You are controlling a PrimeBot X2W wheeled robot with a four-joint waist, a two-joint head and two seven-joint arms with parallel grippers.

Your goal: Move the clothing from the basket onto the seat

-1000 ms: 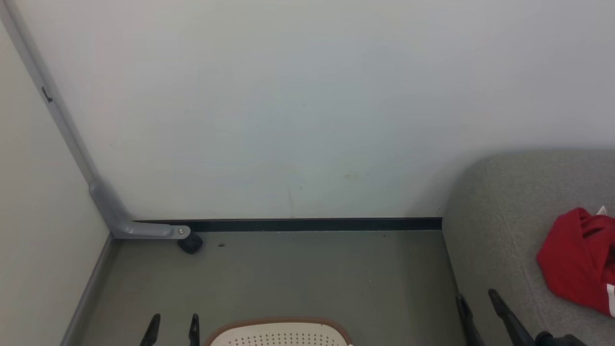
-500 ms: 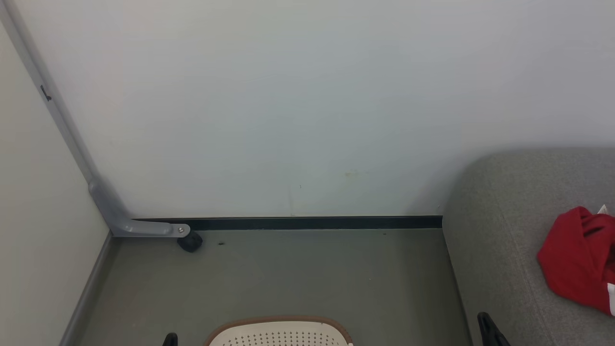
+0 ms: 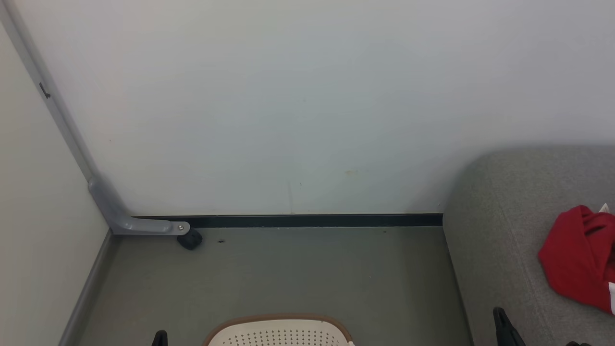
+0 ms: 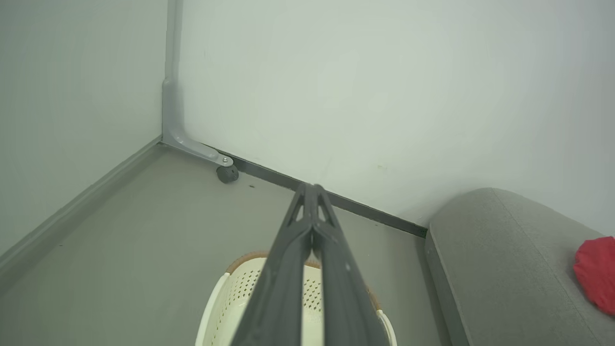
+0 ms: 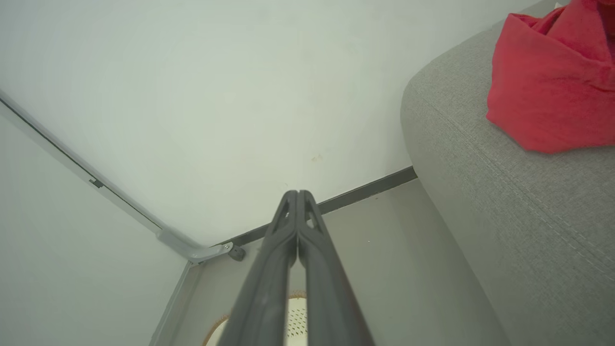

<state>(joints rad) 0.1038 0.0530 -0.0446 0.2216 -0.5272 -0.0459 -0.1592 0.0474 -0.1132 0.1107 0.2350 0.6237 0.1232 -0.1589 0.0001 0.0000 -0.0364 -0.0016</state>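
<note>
A red garment, the clothing (image 3: 579,254), lies crumpled on the grey seat (image 3: 499,230) at the right, and it is the clothing (image 5: 547,91) on the seat (image 5: 504,192) in the right wrist view. The cream basket (image 3: 278,329) with its brown rim peeks up at the bottom centre; its inside is mostly hidden. My left gripper (image 4: 312,190) is shut and empty above the basket (image 4: 240,293). My right gripper (image 5: 297,194) is shut and empty too, beside the seat's front corner. Just the tips of the left gripper (image 3: 160,337) and right gripper (image 3: 501,319) reach into the head view.
White walls meet in a corner at the left, with a grey bracket (image 3: 144,225) and a small black caster (image 3: 190,239) at the floor. Grey floor (image 3: 288,274) stretches between the wall, basket and seat.
Both grippers went from open to shut and sank toward the bottom edge of the head view. The red garment stayed where it was on the seat.
</note>
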